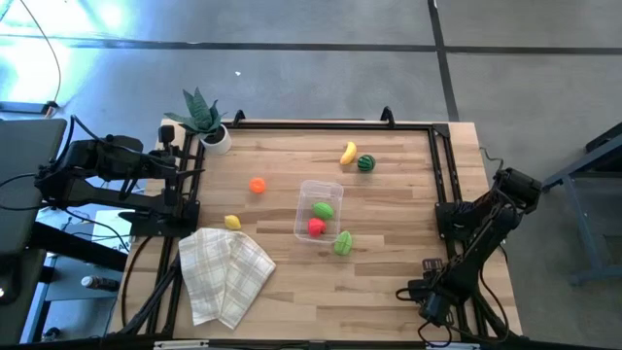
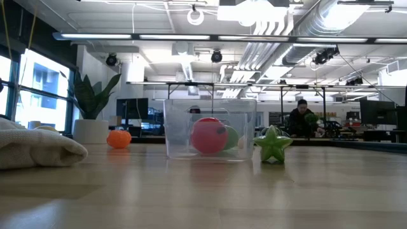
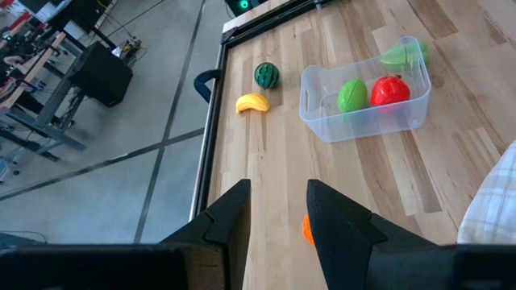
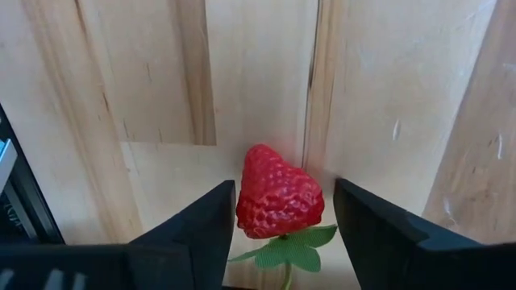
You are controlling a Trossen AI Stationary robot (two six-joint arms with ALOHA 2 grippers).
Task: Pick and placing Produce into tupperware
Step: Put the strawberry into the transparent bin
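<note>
at the five o'clock corner of the table (image 1: 389, 282) in the high view, the right gripper (image 4: 282, 221) sits low with a red strawberry (image 4: 278, 201) between its spread fingers; the jaws flank the fruit with a sliver of gap each side, not yet pressing it. it looks like a light, hard, smooth plastic toy with a pebbled skin, likely to squirt out of a pinch near its tapered tip, so i would take it across the broad shoulders above the green leaves. the tupperware (image 1: 311, 194) stands near the table's centre, holding a green piece (image 1: 324, 209) and a red piece (image 1: 316, 227), with a green star-shaped piece (image 1: 342, 243) just outside its five o'clock corner. bare wood lies open between strawberry and tub, though the table edge and frame rail are close behind the gripper. the left gripper (image 3: 278, 221) waits part-open and empty at nine o'clock, off the table's side.
</note>
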